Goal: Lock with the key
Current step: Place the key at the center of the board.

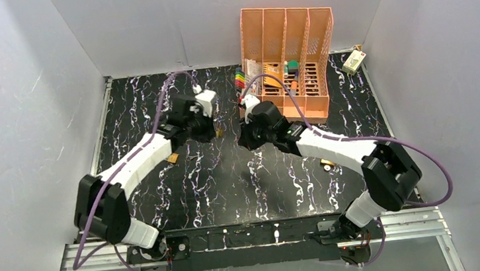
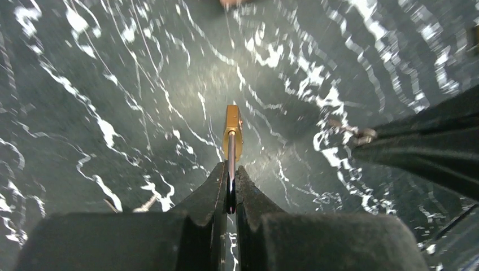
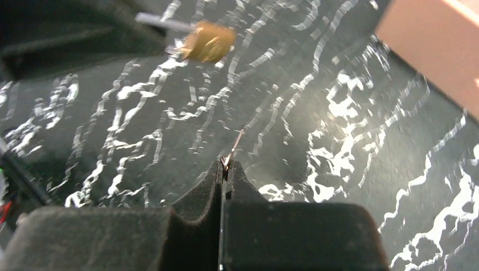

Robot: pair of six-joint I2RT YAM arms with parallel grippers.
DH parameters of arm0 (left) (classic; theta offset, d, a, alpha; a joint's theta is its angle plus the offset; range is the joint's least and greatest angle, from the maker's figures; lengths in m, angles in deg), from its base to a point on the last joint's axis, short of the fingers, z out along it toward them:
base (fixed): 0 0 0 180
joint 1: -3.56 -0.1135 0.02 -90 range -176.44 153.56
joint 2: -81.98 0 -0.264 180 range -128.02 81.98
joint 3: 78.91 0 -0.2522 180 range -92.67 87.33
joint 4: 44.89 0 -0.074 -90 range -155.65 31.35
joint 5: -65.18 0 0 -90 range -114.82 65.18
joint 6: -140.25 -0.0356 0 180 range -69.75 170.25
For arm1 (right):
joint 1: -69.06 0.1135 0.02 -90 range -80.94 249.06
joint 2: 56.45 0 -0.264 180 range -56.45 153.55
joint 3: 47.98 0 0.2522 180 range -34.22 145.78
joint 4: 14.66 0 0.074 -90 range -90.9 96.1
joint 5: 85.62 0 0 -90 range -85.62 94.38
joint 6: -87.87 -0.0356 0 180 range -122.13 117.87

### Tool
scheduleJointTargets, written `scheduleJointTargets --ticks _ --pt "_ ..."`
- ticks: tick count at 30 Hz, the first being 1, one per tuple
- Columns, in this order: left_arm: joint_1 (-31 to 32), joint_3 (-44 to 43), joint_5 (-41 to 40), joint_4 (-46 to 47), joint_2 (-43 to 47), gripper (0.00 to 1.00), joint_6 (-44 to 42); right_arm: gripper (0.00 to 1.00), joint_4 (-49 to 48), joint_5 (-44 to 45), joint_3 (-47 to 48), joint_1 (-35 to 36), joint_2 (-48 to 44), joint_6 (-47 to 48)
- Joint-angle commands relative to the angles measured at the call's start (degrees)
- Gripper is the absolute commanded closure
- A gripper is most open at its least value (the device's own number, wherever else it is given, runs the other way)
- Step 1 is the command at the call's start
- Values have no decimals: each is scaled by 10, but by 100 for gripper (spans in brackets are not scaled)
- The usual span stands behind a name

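Two arms meet mid-table, both pincers clamped. We see the left gripper [image 2: 229,182] pinching the brass padlock [image 2: 232,129] by its shackle, body pointing away from the wrist. The right gripper [image 3: 225,169] nips the thin key [image 3: 235,147], tip sticking out. Padlock and key sit near each other, not touching. Beyond them, an orange rack [image 1: 288,38] stands at the far edge of the black marbled table [image 1: 216,191].
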Motion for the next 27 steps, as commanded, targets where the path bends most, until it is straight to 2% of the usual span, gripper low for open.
scheduleJointTargets --ticks 1,11,27 --pt "46 -5 -130 -61 -39 100 5 100 -84 136 -21 3 18 -89" --pt "76 -59 -162 -117 -127 100 32 100 -164 91 -43 12 124 -158" --pt "92 -100 -174 -157 -161 100 47 100 -203 86 -13 45 202 -207"
